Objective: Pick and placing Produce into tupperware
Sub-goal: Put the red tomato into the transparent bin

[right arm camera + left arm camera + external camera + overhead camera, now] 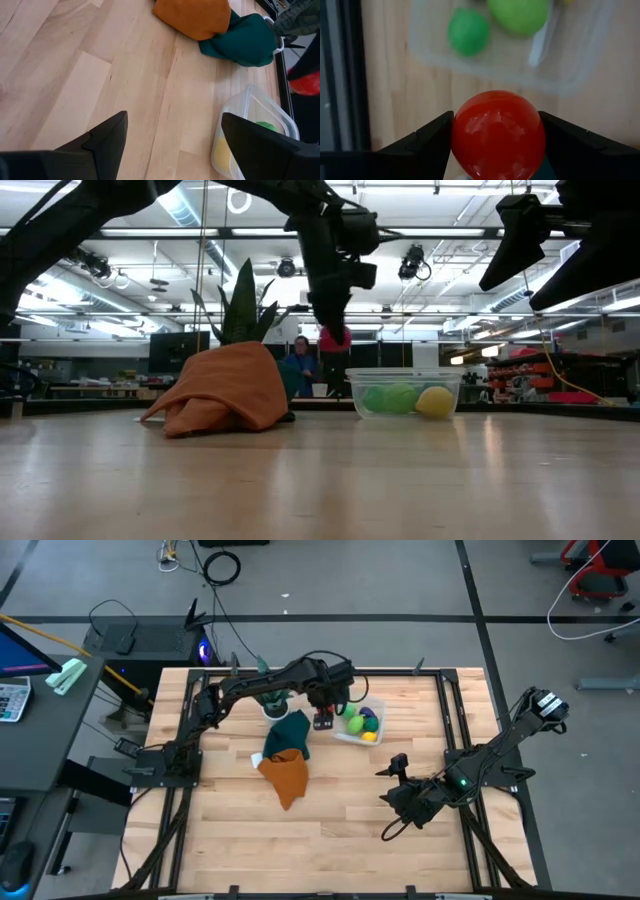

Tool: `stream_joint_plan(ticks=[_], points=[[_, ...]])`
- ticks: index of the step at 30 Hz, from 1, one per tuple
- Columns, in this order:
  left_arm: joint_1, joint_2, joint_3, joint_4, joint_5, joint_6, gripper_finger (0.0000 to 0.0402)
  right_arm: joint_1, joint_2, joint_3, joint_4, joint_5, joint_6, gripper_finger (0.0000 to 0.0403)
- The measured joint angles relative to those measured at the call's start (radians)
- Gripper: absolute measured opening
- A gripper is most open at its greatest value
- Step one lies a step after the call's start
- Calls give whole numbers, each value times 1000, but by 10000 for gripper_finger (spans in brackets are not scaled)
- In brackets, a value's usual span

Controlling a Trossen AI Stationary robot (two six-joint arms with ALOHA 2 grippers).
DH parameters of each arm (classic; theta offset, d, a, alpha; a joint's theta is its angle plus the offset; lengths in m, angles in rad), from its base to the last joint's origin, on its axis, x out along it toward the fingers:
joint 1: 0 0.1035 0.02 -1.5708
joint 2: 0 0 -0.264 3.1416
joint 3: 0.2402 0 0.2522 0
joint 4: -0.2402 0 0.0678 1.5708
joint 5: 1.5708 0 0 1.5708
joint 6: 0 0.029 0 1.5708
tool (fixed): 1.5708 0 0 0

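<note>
My left gripper hangs above the table just left of the tupperware, shut on a red piece of produce. In the low view the red piece is above the level of the clear box's rim. The box rests on the table and holds light green, dark green, yellow and purple pieces. My right gripper waits open over bare wood near the table's right side, touching nothing. My left gripper pinches the red piece's two opposite sides between its two fingers. The fingers come from above, pointing steeply down. The piece is lifted clear of the table and shows round and bulging between the fingertips.
An orange cloth and a teal cloth lie heaped left of the box. A teal spiky plant in a white pot stands behind them. Bare wood lies toward the near edge. A person sits in the room beyond.
</note>
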Motion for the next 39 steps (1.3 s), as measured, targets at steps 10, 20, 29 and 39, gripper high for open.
stream_joint_plan(ticks=[10, 20, 29, 39], points=[[-43, 0, 4, 211, 51, -82, 269, 0, 0, 0, 0, 0, 0, 286], [-58, 2, -39, 308, 90, -136, 286, 0, 0, -1, 2, 0, 0, 286], [-59, 0, -156, 441, 89, -165, 276, 0, 0, -1, 2, 0, 1, 286], [-59, 2, -222, 491, 89, -181, 277, 0, 0, -1, 3, 0, 2, 286]])
